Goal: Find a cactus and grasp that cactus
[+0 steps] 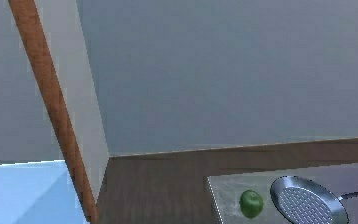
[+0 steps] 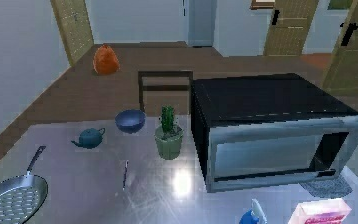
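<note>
The cactus (image 2: 168,130) stands upright in its pot on the steel counter (image 2: 77,165), just beside the microwave (image 2: 277,125), with a blue bowl (image 2: 130,121) near; I judge that tight flank constrains my approach. My gripper's state I cannot tell.

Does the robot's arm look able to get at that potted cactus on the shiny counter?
Probably yes. The cactus stands on the arm's side, with bare counter in front of it. The microwave close beside it and the blue bowl leave little room.
</note>
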